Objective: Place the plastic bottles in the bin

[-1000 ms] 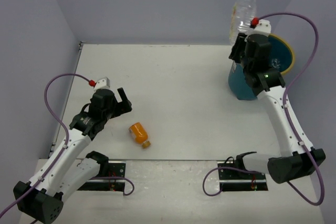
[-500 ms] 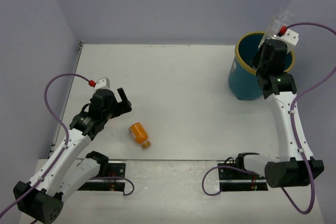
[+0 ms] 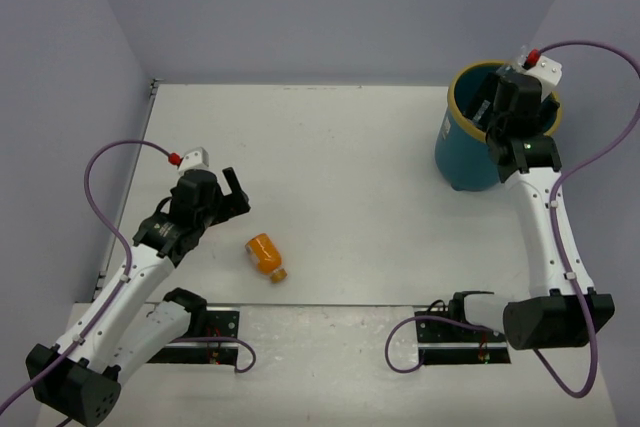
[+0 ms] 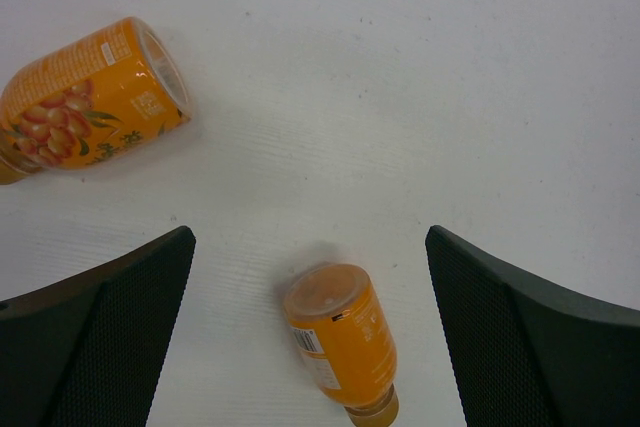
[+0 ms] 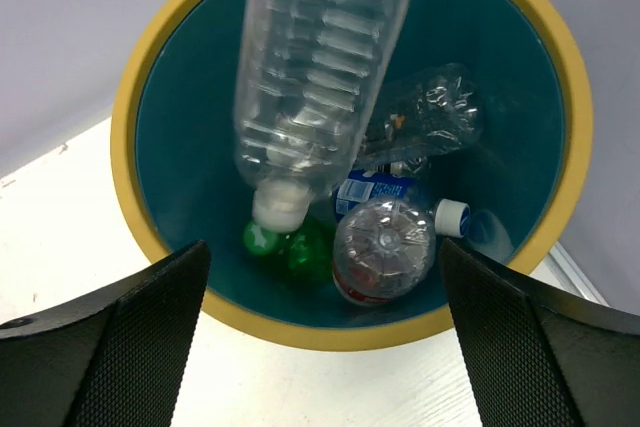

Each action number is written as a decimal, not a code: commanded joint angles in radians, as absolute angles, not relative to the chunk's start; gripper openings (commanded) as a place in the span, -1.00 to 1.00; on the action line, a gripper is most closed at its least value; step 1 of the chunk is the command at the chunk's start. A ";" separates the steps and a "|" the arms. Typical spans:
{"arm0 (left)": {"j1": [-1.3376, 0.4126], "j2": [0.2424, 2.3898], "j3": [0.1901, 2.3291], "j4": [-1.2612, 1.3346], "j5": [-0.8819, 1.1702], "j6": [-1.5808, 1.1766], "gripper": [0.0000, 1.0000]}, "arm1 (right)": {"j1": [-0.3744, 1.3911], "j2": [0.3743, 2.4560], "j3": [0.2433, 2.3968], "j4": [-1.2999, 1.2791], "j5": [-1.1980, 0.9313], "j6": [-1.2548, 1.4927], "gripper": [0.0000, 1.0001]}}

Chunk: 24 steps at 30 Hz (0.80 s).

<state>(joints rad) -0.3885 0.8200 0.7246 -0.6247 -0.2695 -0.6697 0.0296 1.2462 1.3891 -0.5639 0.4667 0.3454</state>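
1. Plastic bottles first: one clear bottle (image 5: 320, 77) hangs cap-down in the mouth of the bin (image 5: 125, 157), between my right jaws; these stand wide apart and, as far as I can tell, touch nothing.
2. Deep in the bin lie a green bottle (image 5: 300, 249), a blue-labelled bottle (image 5: 372, 190), a crumpled bottle (image 5: 432, 112) and another clear one.
3. On the tabletop (image 4: 420, 97) a small orange bottle (image 4: 340, 332) lies on its side well below my left jaws; these gape fully and hold nothing; a fruit-labelled orange bottle (image 4: 90, 92) lies apart.
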 commanded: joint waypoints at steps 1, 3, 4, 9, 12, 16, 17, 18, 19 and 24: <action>-0.391 0.818 0.733 -0.629 -0.293 -0.676 1.00 | 0.025 1.235 1.429 -0.545 0.356 0.293 0.98; -0.391 0.822 0.735 -0.627 -0.291 -0.676 1.00 | 0.025 1.221 1.419 -0.525 0.302 0.277 0.98; -0.391 0.825 0.735 -0.627 -0.291 -0.675 1.00 | 0.025 1.211 1.412 -0.510 0.283 0.272 0.98; -0.391 0.828 0.735 -0.626 -0.290 -0.675 1.00 | 0.028 1.184 1.403 -0.499 0.132 0.235 0.97; -0.391 0.830 0.735 -0.625 -0.290 -0.675 1.00 | 0.065 1.178 1.394 -0.492 0.027 0.201 0.97; -0.391 0.830 0.731 -0.624 -0.290 -0.677 1.00 | 0.194 1.173 1.369 -0.502 -0.008 0.206 0.97; -0.391 0.831 0.730 -0.623 -0.291 -0.678 1.00 | 0.240 1.178 1.362 -0.516 0.011 0.214 0.97; -0.390 0.831 0.730 -0.625 -0.294 -0.680 1.00 | 0.277 1.181 1.348 -0.520 0.017 0.223 0.97; -0.390 0.831 0.730 -0.627 -0.297 -0.682 1.00 | 0.321 1.176 1.316 -0.507 0.009 0.233 0.97; -0.391 0.821 0.731 -0.631 -0.309 -0.692 1.00 | 0.576 1.137 1.108 -0.309 -0.101 0.323 0.97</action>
<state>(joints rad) -0.3885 0.8315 0.7246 -0.6252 -0.2737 -0.6719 0.4186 1.1651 1.2283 -0.4525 0.0083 0.2516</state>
